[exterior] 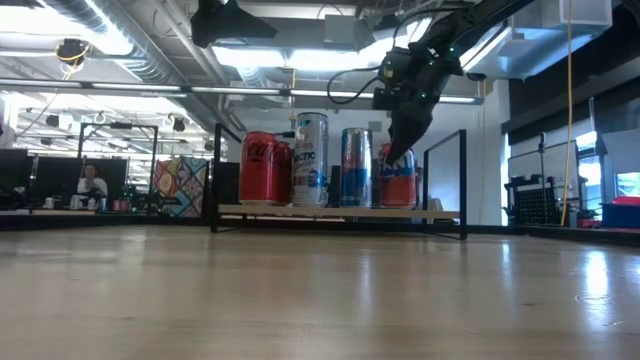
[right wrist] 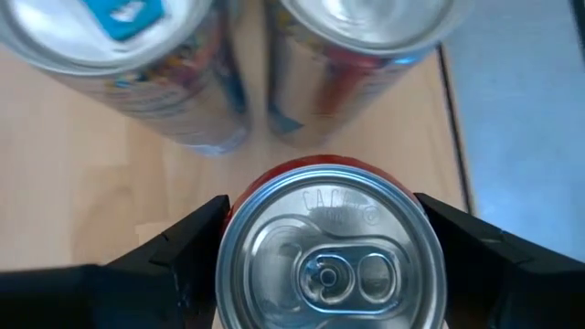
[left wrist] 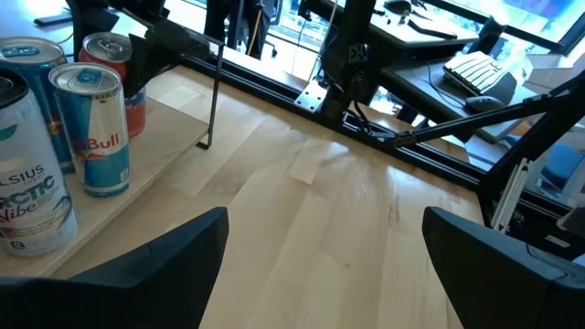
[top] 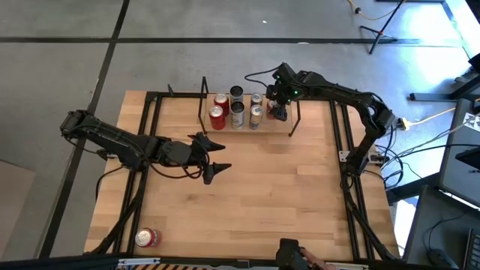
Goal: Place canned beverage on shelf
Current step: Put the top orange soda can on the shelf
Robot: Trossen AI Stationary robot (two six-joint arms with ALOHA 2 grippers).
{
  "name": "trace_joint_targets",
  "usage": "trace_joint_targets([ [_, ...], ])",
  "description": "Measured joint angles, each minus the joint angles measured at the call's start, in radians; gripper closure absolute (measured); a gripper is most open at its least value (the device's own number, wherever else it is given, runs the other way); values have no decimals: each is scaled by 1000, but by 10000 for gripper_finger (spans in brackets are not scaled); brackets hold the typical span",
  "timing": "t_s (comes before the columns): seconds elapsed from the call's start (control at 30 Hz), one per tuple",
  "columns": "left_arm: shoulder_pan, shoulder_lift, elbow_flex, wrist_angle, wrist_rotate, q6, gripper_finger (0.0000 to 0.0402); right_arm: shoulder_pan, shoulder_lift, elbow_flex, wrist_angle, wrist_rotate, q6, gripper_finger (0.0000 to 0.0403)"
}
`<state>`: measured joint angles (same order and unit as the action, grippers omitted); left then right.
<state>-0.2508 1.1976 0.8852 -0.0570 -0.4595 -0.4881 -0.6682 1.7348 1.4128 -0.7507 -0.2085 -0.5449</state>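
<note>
From above: a light-wood tabletop with a small shelf near its far edge. Six or so cans stand on the shelf in two rows. The right pincer is down over the shelf's right end, its fingers around a red can that is mostly covered by the arm. The left pincer hovers over the middle of the tabletop, fingers spread and holding nothing. One more red can stands upright near the tabletop's front left corner, well apart from both arms.

From tabletop height: the right pincer reaches down from above onto the red can at the right end of the row. The can stands upright and looks to rest on the shelf. Beside it stand a blue Red Bull can, a white can and a red Coca-Cola can.

Left wrist: both dark fingers stand wide apart over bare wood, with a Red Bull can on the shelf off to one side.

Right wrist: the red can's silver top sits between the fingers, which flank its sides closely; whether they still press it I cannot tell.

Judged from this, the placing step is nearly done. Next the right pincer must let go fully and rise straight up, so as not to knock the neighbouring cans. The front left can is probably next.

Hidden: the can's base on the shelf and its label.
</note>
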Motion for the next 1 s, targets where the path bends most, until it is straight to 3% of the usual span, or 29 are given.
trace_joint_targets([
  [0.83, 6, 0, 0, 6, 1, 0, 47, 1, 0, 0, 43, 11, 32, 113],
  [1.0, 6, 0, 0, 6, 1, -1, 47, 1, 0, 0, 42, 17, 11, 77],
])
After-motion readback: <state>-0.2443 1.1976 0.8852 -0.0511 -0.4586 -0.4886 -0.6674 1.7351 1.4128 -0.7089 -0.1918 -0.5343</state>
